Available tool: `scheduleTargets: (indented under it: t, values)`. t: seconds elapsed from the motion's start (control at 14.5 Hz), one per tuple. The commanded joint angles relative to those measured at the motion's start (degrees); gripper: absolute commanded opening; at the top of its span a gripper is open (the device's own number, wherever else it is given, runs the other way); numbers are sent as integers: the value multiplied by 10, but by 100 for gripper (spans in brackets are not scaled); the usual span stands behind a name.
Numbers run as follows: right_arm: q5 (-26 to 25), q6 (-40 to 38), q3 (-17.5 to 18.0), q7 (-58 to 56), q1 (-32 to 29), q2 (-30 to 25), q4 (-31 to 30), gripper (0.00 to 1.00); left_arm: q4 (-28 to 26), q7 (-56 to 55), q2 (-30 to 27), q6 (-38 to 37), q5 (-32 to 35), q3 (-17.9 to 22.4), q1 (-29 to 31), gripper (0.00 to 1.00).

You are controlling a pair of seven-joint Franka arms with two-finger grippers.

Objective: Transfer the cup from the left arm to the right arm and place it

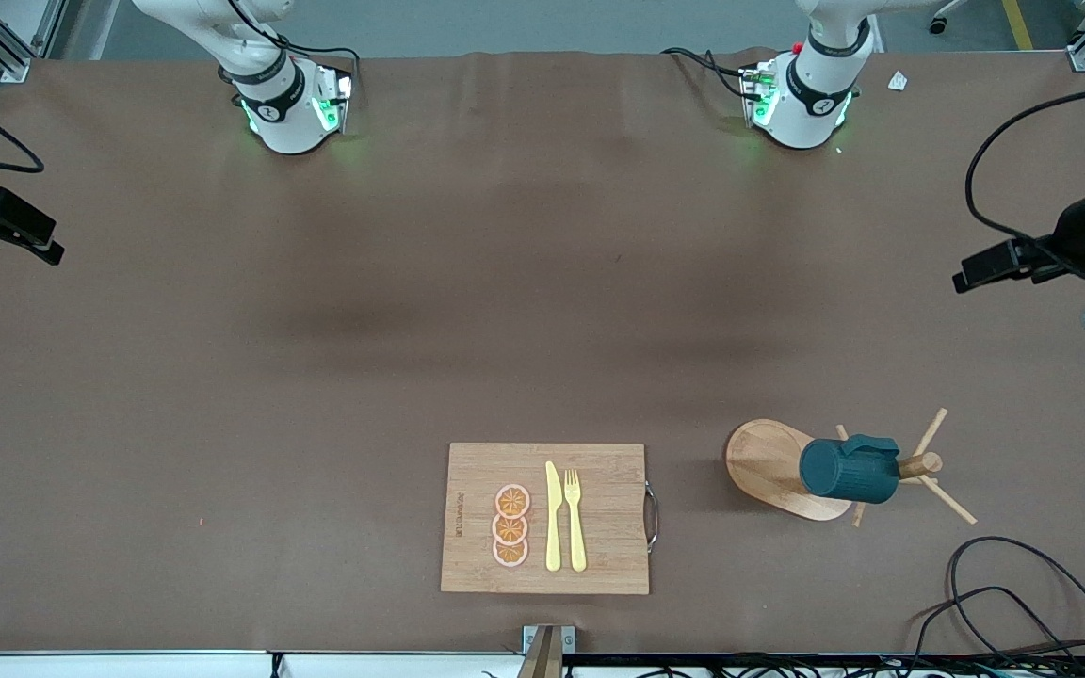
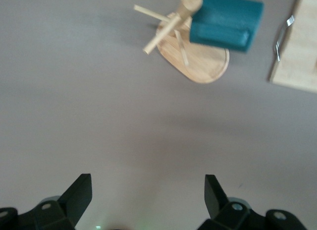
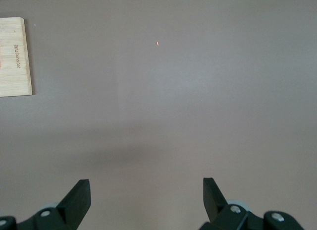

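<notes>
The dark teal cup (image 1: pixel 849 468) hangs sideways on a peg of the wooden peg rack (image 1: pixel 769 461), which stands near the front camera toward the left arm's end of the table. The left wrist view shows the cup (image 2: pixel 225 22) and the rack (image 2: pixel 200 64) well below. My left gripper (image 2: pixel 148 183) hovers high over bare table short of the rack, open and holding nothing. My right gripper (image 3: pixel 146 186) is also open and holds nothing, high over bare brown table. Both grippers show in the front view.
A wooden cutting board (image 1: pixel 547 518) with a yellow knife, a yellow fork and three orange slices lies near the front edge, beside the rack. Loose black cables (image 1: pixel 1004 584) lie at the front corner by the rack. My black grippers jut in at both table ends.
</notes>
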Motion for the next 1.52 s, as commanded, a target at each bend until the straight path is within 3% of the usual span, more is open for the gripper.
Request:
scheduleTargets:
  t: [0.0, 0.21, 0.34, 0.69, 0.83, 1.03, 1.24, 1.45]
  values:
    - [-7, 4, 1, -3, 1, -14, -10, 100, 24, -151, 34, 34, -8, 1, -2, 100]
    - [-7, 4, 1, -3, 1, -14, -10, 100, 24, -348, 67, 96, -91, 2, -1, 99]
    - [-7, 4, 1, -4, 1, -14, -10, 100, 26, -447, 88, 111, -99, 2, -7, 99]
    - [-7, 3, 1, -3, 2, -14, -10, 100, 23, -465, 122, 143, -80, 7, 1, 96]
    - [-7, 3, 1, -3, 1, -14, -11, 100, 18, -479, 127, 204, -80, 3, -6, 100]
    - [-7, 4, 1, -3, 2, -14, -11, 100, 5, -563, 146, 252, -137, 0, -5, 100]
    - [-7, 5, 1, -3, 2, -13, -11, 100, -12, -688, 148, 302, -135, -1, -21, 100]
    - [-7, 5, 1, -3, 2, -12, -11, 100, -24, -704, 157, 308, -133, 0, -23, 100]
